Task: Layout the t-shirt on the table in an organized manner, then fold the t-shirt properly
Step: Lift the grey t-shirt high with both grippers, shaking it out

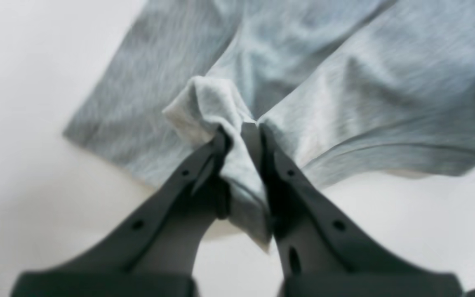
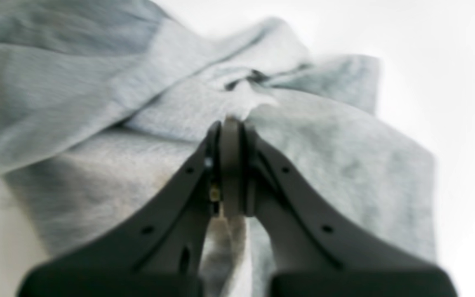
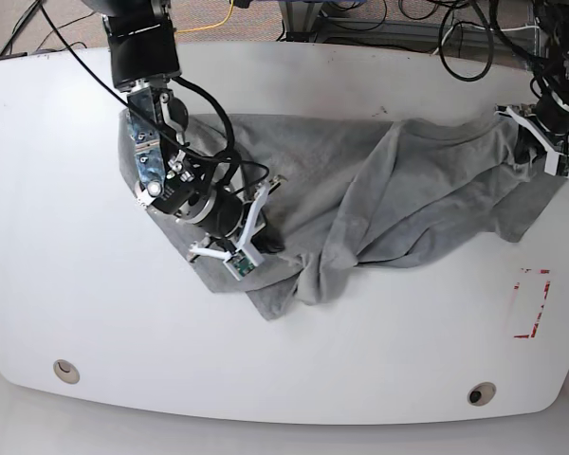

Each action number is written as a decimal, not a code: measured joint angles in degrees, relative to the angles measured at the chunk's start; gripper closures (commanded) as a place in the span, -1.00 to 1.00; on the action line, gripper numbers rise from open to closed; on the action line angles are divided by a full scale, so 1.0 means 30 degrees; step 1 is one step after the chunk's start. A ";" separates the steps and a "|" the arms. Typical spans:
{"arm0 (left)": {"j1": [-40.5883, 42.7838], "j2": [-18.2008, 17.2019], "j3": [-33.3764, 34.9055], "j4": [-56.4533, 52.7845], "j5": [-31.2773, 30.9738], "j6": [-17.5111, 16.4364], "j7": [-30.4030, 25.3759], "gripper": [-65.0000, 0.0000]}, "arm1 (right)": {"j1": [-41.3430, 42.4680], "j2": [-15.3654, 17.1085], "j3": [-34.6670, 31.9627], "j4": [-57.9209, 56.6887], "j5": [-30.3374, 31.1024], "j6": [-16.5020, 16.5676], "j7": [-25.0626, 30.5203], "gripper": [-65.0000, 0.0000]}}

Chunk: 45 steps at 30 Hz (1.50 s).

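Observation:
The heather-grey t-shirt [image 3: 379, 190] lies crumpled across the middle of the white table [image 3: 76, 284], bunched and twisted, with folds running from left to right. My right gripper [image 3: 268, 244] is at the shirt's lower left part, shut on a pinch of fabric; in the right wrist view its fingertips [image 2: 231, 121] clamp a raised ridge of the t-shirt [image 2: 344, 165]. At the shirt's far right edge my left gripper [image 3: 524, 144] is shut on a bunched hem. In the left wrist view that gripper [image 1: 241, 128] holds the t-shirt [image 1: 386, 82] slightly lifted above the table [image 1: 15, 123].
A red tape rectangle [image 3: 531, 303] marks the table at the right, below the shirt. Two round metal grommets [image 3: 66, 370] [image 3: 481, 391] sit near the front edge. Cables [image 3: 379, 19] lie beyond the back edge.

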 measured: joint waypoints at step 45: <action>-1.6116 -0.0882 0.4459 0.1581 -0.0197 0.3198 0.3126 1.00 | 1.2502 0.3249 0.1719 -0.5100 -0.0095 0.3934 -0.0816 1.00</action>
